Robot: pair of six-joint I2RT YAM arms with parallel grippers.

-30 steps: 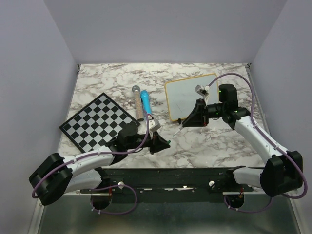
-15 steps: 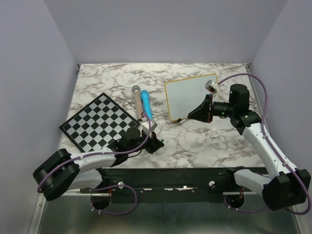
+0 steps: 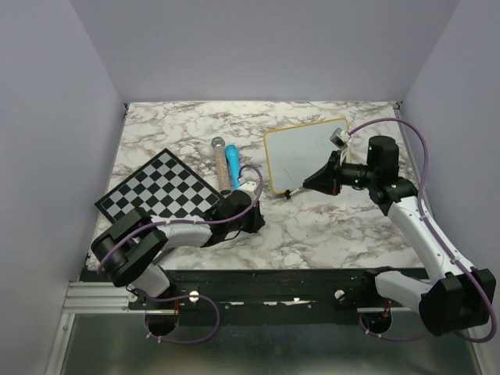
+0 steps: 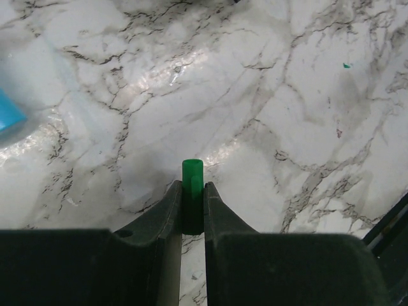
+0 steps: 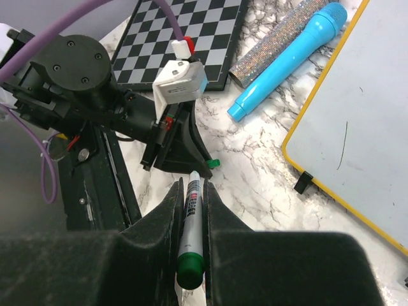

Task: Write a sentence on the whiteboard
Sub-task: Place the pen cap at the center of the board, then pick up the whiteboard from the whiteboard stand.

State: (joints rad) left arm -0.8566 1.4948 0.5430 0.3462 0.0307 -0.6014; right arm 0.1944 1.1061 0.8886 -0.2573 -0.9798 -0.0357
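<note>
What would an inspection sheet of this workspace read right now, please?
Surface: marble table, one tiny green speck.
Job's things: whiteboard at back right, one thin stroke, no words seen.
Clutter: chessboard, blue microphone, glittery microphone, all left of the whiteboard.
Grippers: left gripper shut on green cap; right gripper shut on marker, near the whiteboard's front edge.
Cables: purple cables loop along both arms.
Surroundings: plain walls, nothing else seen.

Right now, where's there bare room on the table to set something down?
Bare table along the back edge, behind the chessboard and whiteboard, and in front of the whiteboard. Crowded between them: two microphones and the left gripper.
</note>
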